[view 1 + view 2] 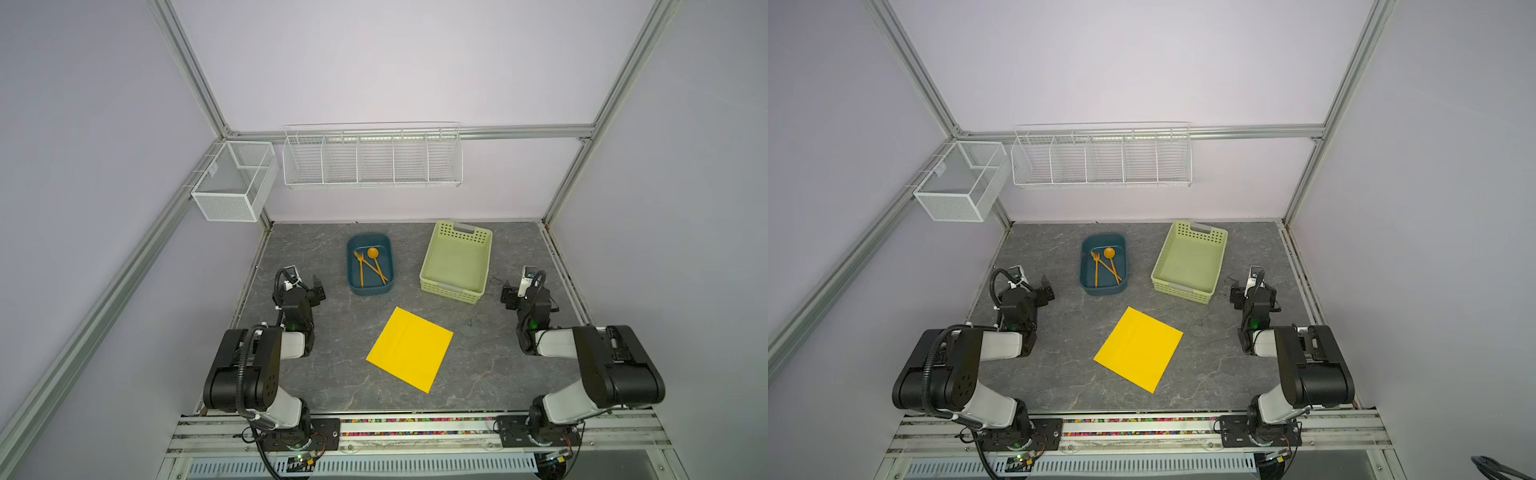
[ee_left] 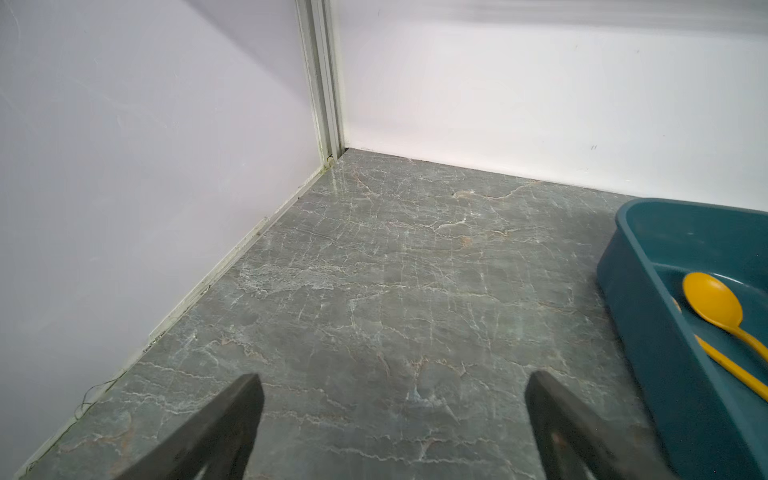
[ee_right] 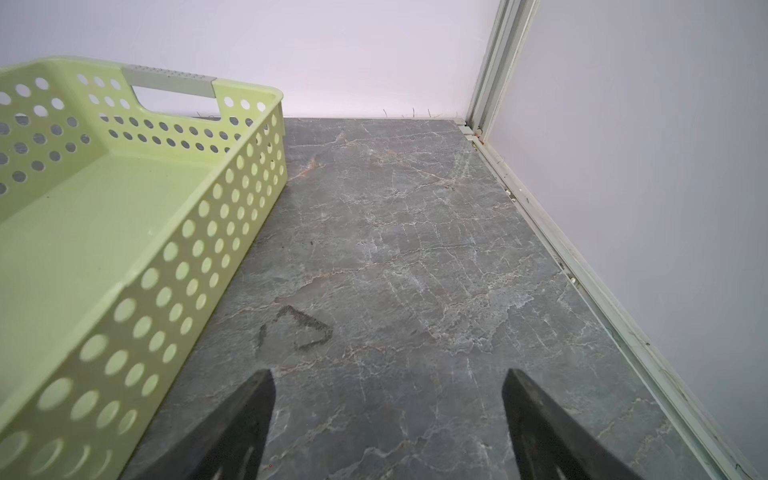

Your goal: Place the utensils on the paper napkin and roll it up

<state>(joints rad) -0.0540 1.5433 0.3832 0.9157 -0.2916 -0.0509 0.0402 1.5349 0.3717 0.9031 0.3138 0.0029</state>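
Observation:
The orange utensils (image 1: 368, 268) lie crossed inside a dark blue tub (image 1: 369, 291) at the back of the table; the fork (image 1: 360, 270) and spoon (image 1: 373, 252) show in both top views. The left wrist view catches the spoon (image 2: 712, 305) and the tub's wall (image 2: 636, 299). The yellow paper napkin (image 1: 410, 349) (image 1: 1138, 349) lies flat and turned at an angle mid-table. My left gripper (image 1: 318, 291) (image 2: 392, 386) hovers open left of the tub over bare table. My right gripper (image 1: 508, 297) (image 3: 388, 382) is open right of the basket, nothing between its fingers.
A pale green perforated basket (image 1: 456, 262) (image 3: 104, 216) stands empty right of the tub. White wire racks (image 1: 372, 158) hang on the back wall and a mesh box on the left wall. Enclosure walls and frame posts bound the grey marbled table (image 1: 324, 365).

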